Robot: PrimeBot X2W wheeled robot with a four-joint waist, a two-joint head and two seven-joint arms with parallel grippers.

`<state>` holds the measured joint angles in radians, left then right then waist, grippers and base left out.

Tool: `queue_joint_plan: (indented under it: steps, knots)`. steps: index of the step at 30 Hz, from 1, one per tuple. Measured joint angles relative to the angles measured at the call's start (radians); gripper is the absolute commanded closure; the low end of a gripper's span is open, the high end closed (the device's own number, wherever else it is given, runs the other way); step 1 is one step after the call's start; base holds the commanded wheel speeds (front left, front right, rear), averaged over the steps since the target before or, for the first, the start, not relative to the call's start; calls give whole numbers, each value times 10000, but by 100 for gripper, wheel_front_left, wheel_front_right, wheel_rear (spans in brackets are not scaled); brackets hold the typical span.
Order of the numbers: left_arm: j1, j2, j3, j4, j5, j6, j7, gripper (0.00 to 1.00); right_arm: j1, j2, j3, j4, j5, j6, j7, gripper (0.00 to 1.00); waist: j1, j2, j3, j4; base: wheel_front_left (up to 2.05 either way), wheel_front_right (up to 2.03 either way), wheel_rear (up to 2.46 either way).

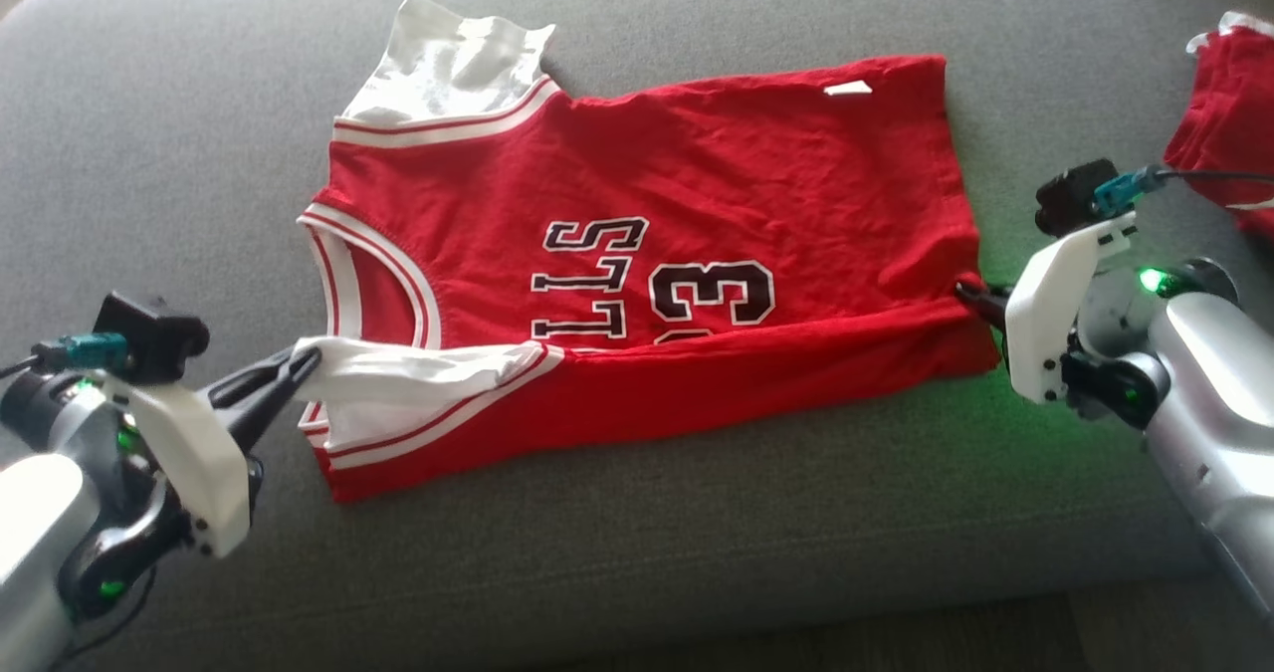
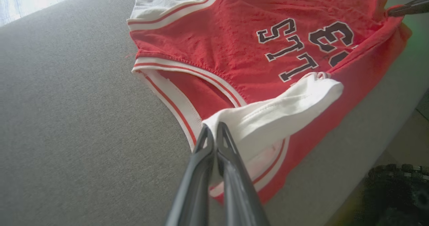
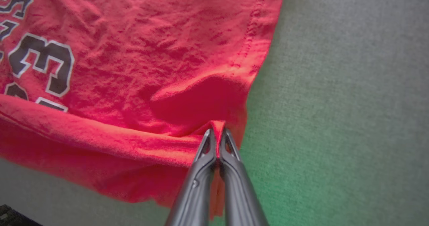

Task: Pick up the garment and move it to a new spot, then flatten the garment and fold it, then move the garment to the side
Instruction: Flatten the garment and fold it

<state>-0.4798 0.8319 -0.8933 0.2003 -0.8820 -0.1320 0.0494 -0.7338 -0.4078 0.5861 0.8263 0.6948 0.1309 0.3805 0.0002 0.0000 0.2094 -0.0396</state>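
looks like a home, a living room here: a soft grey upholstered sofa cushion [image 1: 637,572] with a rounded edge, pale wood floor [image 2: 23,1] beyond it, a red jersey [image 1: 697,174] spread on the fabric.

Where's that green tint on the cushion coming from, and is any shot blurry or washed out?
Head view: a green lamp on the right arm's wrist tints the cushion beside the right pincer. Right wrist view: same green cast, weave sharp. Left wrist view: the jersey looks washed toward orange, lower right corner blurred.

Lettering [image 1: 597,284] on the jersey [image 1: 717,154] partly under its folded edge.
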Motion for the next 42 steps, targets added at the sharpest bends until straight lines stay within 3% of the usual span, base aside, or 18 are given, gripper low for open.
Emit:
queue_joint_plan:
  steps: [9, 10, 11, 12, 13, 14, 15, 21, 25, 33, 34, 37, 39, 42]
  knots:
    - [-407, -460, -17, 725, 364, 153, -284, 100, -385, 113, 282, 401, 27, 0, -677, 100, 0, 0, 316, 141, 0, 0, 0]
    - [-425, -522, -17, 794, 374, 174, -320, 100, -396, 117, 299, 456, 40, 2, -755, 85, -1, 0, 335, 155, 0, 0, 0]
    - [-430, -573, -17, 855, 374, 176, -353, 100, -398, 119, 290, 531, 79, 2, -865, 50, -1, 0, 352, 171, 0, 0, 0]
    - [-430, -617, -17, 917, 374, 178, -416, 100, -399, 121, 274, 612, 102, 2, -1014, 0, -1, 0, 367, 186, 0, 0, 0]
    - [-430, -665, -17, 970, 401, 197, -439, 67, -420, 163, 196, 763, 104, 4, -1189, 0, -1, 0, 377, 200, 0, 0, 0]
    - [-430, -723, -13, 1018, 468, 280, -533, 20, -466, 232, 100, 922, 102, 2, -1363, 0, -1, 0, 379, 213, 0, 0, 0]
    - [-438, -800, 0, 1078, 508, 374, -648, 0, -544, 278, 17, 1083, 102, 2, -1523, 0, -1, 0, 373, 223, 0, 0, 0]
    - [-559, -1108, 213, 1457, 539, 965, -1243, 0, -773, 420, -366, 1795, 102, 2, -2458, 0, -1, 0, 228, 228, 0, 0, 0]
    - [-560, -1444, 1122, 1490, -82, 1778, -2038, 0, -758, 520, -654, 2079, 88, 2, -3496, 0, -1, 0, 8, 231, 0, 0, 0]
    - [147, -1862, 2569, 732, -337, 3154, -2976, 0, -662, 508, -1501, 2067, -159, 2, -6032, 0, -1, 0, -575, 248, 0, 0, 0]
    - [642, -2159, 3294, 309, -127, 3544, -2978, 0, -414, 512, -1787, 1772, -422, 2, -6245, 0, -1, 0, -740, 240, 0, 0, 0]
    - [1500, -2859, 5009, -683, 625, 3787, -2991, 0, 314, 527, -2824, 616, -1089, 2, -6287, 0, -1, 0, -993, 218, 0, 0, 0]
    - [2170, -3555, 6176, -1367, 1166, 3754, -3016, 0, 1010, 640, -3939, -625, -1929, 2, -6295, 0, -2, 0, -1164, 203, 0, 0, 0]
    - [3268, -4604, 7311, -2002, 2155, 3308, -3060, 0, 2432, 1308, -5659, -2573, -3231, 2, -6334, 0, -2, 0, -1414, 230, 0, 0, 0]
